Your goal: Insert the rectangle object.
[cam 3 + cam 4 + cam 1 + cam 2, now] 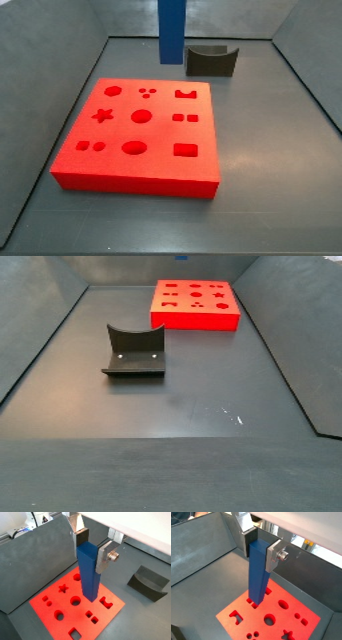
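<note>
My gripper (90, 554) is shut on the upper end of the rectangle object (89, 572), a plain blue bar, and holds it upright; both wrist views (260, 554) show this. The bar (258, 577) hangs in the air over the red block (77, 617) with shaped holes (251, 622), its lower end clear of the block's top. In a side view only the bar (171, 30) shows, coming down from above behind the red block (160, 135); the gripper is out of frame. Another side view shows the red block (194, 318) at the far end, with just the bar's lower tip at the top edge and no gripper.
The dark fixture (210, 60) stands on the grey floor beside the red block and also shows in a wrist view (148, 582) and a side view (134, 351). Grey walls enclose the floor on the sides.
</note>
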Motion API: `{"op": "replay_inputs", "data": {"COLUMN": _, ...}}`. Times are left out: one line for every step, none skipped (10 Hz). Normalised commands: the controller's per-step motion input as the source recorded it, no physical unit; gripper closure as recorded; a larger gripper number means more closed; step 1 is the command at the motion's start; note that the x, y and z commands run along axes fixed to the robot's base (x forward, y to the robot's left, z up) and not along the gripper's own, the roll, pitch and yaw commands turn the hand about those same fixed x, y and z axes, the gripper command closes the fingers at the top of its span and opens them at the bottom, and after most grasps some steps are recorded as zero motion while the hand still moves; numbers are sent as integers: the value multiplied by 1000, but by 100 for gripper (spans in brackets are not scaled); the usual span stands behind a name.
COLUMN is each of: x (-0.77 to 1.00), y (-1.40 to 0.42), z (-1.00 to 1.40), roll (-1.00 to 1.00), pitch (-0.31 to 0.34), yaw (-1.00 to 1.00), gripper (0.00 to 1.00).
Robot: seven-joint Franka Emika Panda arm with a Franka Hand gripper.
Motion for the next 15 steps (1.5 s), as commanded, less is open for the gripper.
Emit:
{"op": "replay_inputs", "data": {"x": 89, "y": -643, "z": -43, "roll": 16, "pitch": 0, "yaw": 0, "gripper": 100}}
{"op": "replay_inputs", "data": {"x": 309, "y": -943, "z": -17, "roll": 27, "pitch": 0, "yaw": 0, "gripper": 100}}
{"op": "replay_inputs", "data": {"x": 394, "y": -1000, "z": 0, "roll": 0, "pitch": 0, "yaw": 0, "gripper": 100}}
{"op": "replay_inputs", "data": {"x": 443, "y": -1000, "z": -31, "roll": 4, "pitch": 0, "yaw": 0, "gripper": 100}}
{"op": "replay_inputs", "data": {"x": 454, "y": -1000, "z": -80, "roll": 19, "pitch": 0, "yaw": 0, "gripper": 100}}
{"op": "replay_inputs", "data": {"x": 729, "y": -754, "z": -531, "roll": 86, "pitch": -19, "yaw": 0, "gripper": 100}}
{"op": "replay_inputs", "data": {"x": 777, "y": -409, "z": -726, "roll": 61, "pitch": -30, "yaw": 69, "gripper": 100}}
{"op": "replay_inputs", "data": {"x": 631, "y": -320, "z": -806, "roll": 93, "pitch": -1, "yaw": 189, "gripper": 100}}
{"op": "replay_inputs", "data": {"x": 151, "y": -254, "z": -651, "roll": 124, "pitch": 0, "yaw": 257, "gripper": 100}}
{"op": "replay_inputs", "data": {"x": -97, "y": 0, "z": 0, "roll": 0, "pitch": -9, "yaw": 54, "gripper": 100}}
{"op": "replay_inputs", "data": {"x": 0, "y": 29, "z": 0, "roll": 10, "pitch": 0, "yaw": 0, "gripper": 100}}
{"op": "replay_inputs", "data": {"x": -123, "y": 0, "z": -457, "roll": 270, "pitch": -7, "yaw": 109, "gripper": 100}}
{"op": "replay_inputs", "data": {"x": -203, "y": 0, "z": -400, "roll": 189, "pitch": 0, "yaw": 20, "gripper": 100}}
{"op": "replay_inputs", "data": {"x": 0, "y": 0, "z": -69, "roll": 0, "pitch": 0, "yaw": 0, "gripper": 100}}
{"op": "replay_inputs", "data": {"x": 0, "y": -71, "z": -294, "roll": 84, "pitch": -17, "yaw": 0, "gripper": 100}}
